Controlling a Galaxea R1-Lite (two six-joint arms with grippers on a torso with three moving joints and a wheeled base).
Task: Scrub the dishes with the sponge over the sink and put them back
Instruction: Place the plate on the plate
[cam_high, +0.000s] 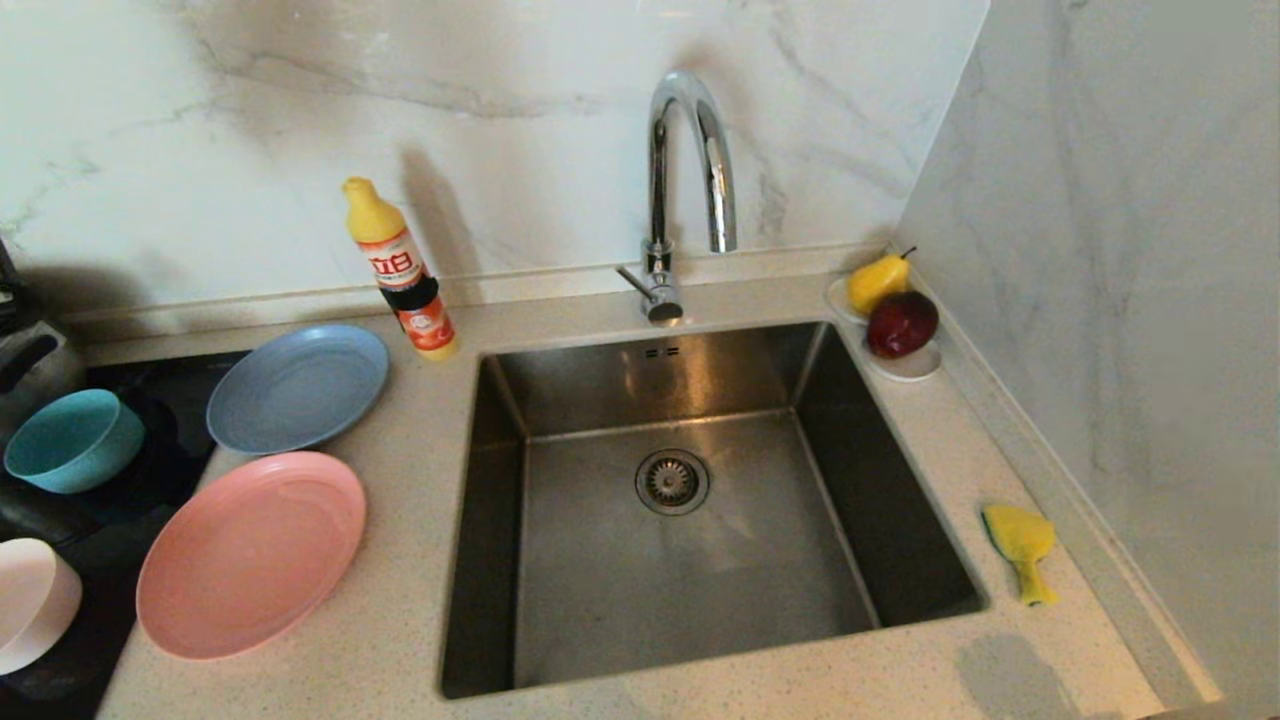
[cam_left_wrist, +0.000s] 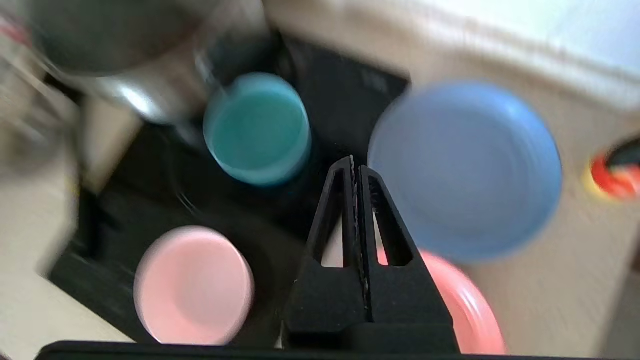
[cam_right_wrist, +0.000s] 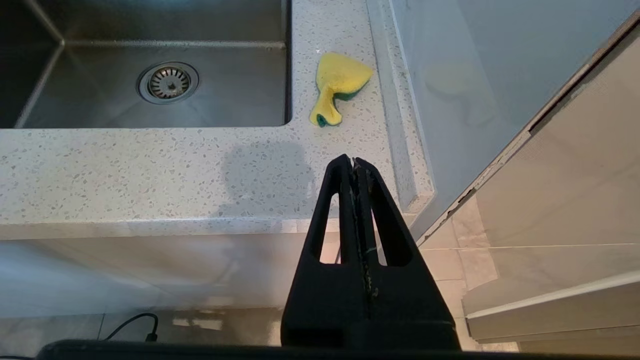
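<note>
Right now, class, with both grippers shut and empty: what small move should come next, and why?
Probably open the left gripper and lower it toward the grey-blue plate: it hangs shut above the dishes, holding nothing, while the sponge lies untouched beside the sink.

Two plates (cam_high: 297, 387), two bowls (cam_high: 72, 440), one sponge (cam_high: 1020, 540), one bottle (cam_high: 400, 270), two fruits (cam_high: 902, 322).

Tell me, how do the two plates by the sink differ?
The grey-blue plate lies farther back on the counter, near the soap bottle; the pink plate lies nearer the front edge. The grey-blue plate looks somewhat smaller across than the pink plate. The grey-blue plate's rim reaches over the dark cooktop at its left, as does the pink plate's. Both are round, matte, empty, face up, and left of the sink.
</note>
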